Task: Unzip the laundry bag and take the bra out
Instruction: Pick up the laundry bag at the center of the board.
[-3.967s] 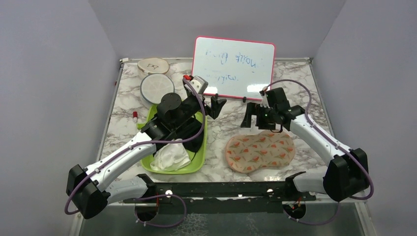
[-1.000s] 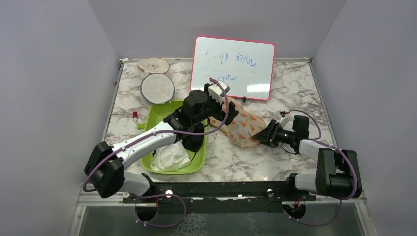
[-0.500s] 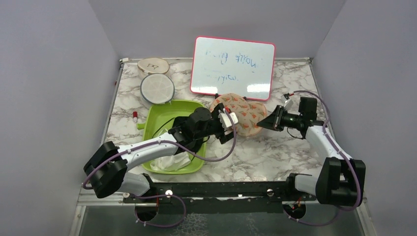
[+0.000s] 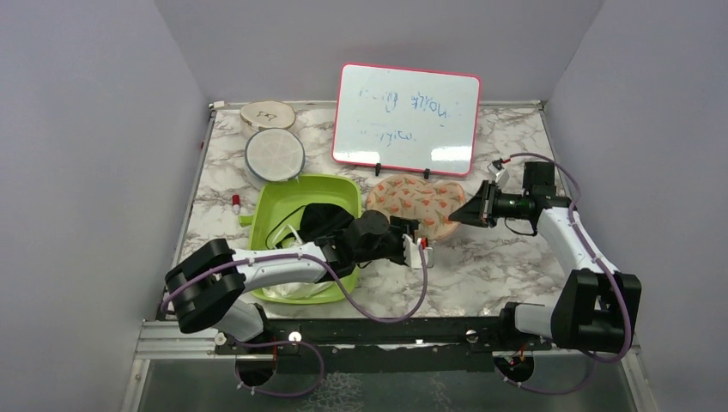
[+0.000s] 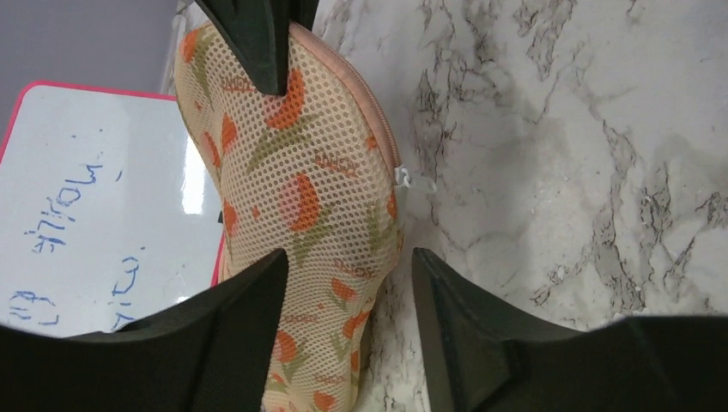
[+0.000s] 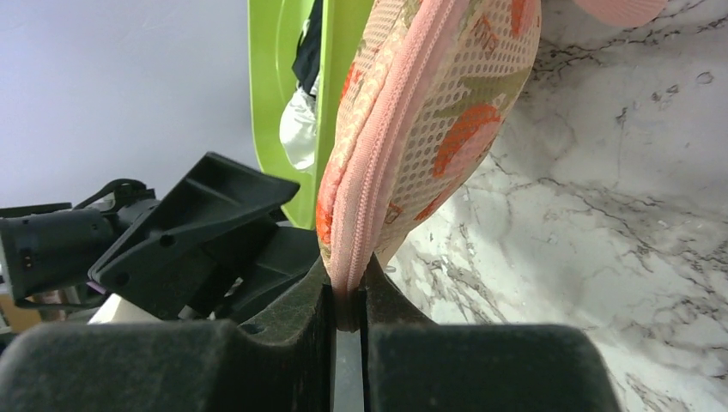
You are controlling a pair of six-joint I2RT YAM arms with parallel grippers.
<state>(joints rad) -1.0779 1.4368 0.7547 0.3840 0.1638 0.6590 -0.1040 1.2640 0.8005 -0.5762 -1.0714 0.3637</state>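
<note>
Reference for this entry: the green tub (image 4: pixel 263 215).

Nearest to me, just off the middle of the tub's right side, the left gripper (image 4: pixel 410 233) lies low over the marble table (image 4: pixel 481 266). In its wrist view the jaws stand part-way apart, one on either side of the near part of the laundry bag (image 5: pixel 300 172). A strip of marble shows between the right-hand finger (image 5: pixel 464 326) and the mesh, so I log no grip there.

The bag (image 4: pixel 412 199) lies just right of the tub's far right corner. Its long axis runs across the table, with the left end toward the tub and the right end pointing away from it. The printed face is up in the top view. A small pale tab (image 5: pixel 402 176) sits on the seam. The zip (image 6: pixel 378 154) looks closed along the stretch I can see.

At the bag's end away from the tub, the right gripper (image 4: pixel 470 213) is pinched narrow on the zip seam, with its fingers pointing back toward the tub.

Inside the tub are a black garment (image 4: pixel 322 219) and a white cloth (image 4: pixel 288 290).

Beyond the tub's far rim is a round white mesh disc (image 4: pixel 275 154), with a wooden disc (image 4: pixel 267 113) behind it. A whiteboard (image 4: pixel 403 120) stands far right of the tub.
</note>
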